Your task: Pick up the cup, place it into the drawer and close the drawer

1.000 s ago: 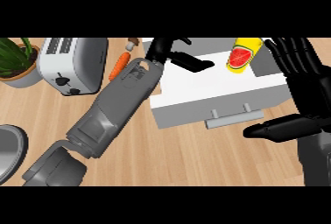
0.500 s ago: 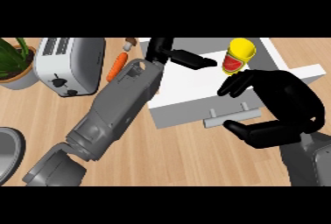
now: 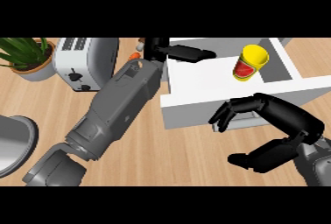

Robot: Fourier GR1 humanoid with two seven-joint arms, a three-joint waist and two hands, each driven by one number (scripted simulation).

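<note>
A yellow cup [image 3: 250,62] with a red patch stands inside the open white drawer [image 3: 207,81], toward its right side. My right hand [image 3: 278,127] is in front of the drawer's front panel [image 3: 245,103], fingers bent toward the handle, thumb below, holding nothing. My left hand [image 3: 174,50] reaches over the drawer's back left corner, fingers stretched to the right and clear of the cup. The left forearm [image 3: 119,109] runs diagonally across the counter.
A silver toaster [image 3: 87,59] and a potted plant [image 3: 29,54] stand at the back left. An orange item [image 3: 135,55] peeks out behind the left wrist. A grey round rim [image 3: 13,144] shows at the left edge.
My right hand has come down from beside the cup to the front of the drawer panel. The drawer front sits slightly farther right in view. The left hand stayed over the drawer's corner.
</note>
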